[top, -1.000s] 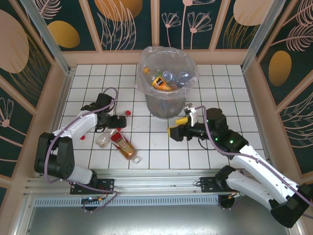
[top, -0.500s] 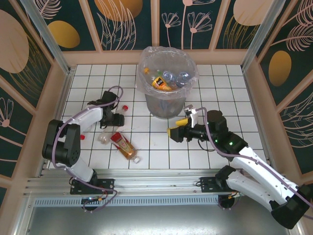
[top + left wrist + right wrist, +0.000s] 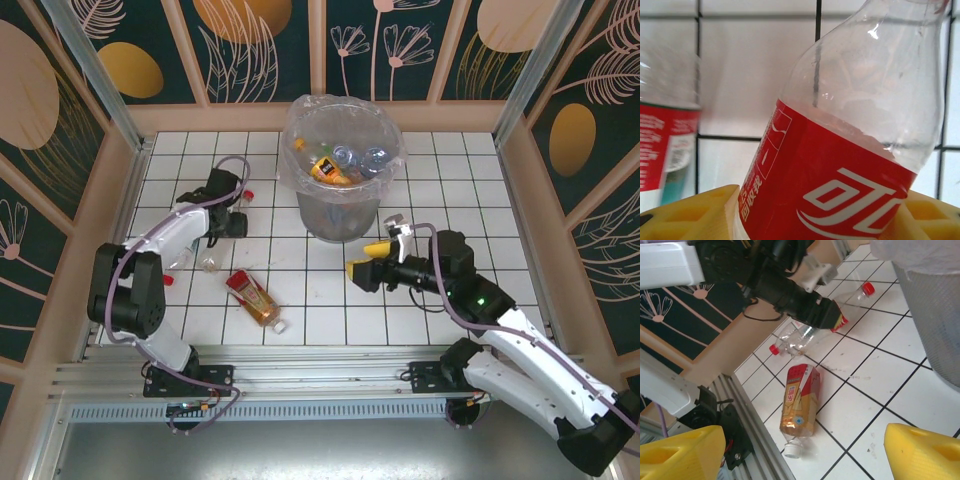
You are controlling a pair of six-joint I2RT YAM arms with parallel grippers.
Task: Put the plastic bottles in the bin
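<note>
Grey bin with the clear bag liner sits by the far edge of the tabletop, mid-width, with an orange-label bottle and a few clear ones inside. The left gripper has its jaws clamped on a red-label bottle toward the left edge. The right gripper hangs near the bin with jaws apart and empty, while a brown-label bottle and a clear red-capped bottle lie toward the near-left corner.
</note>
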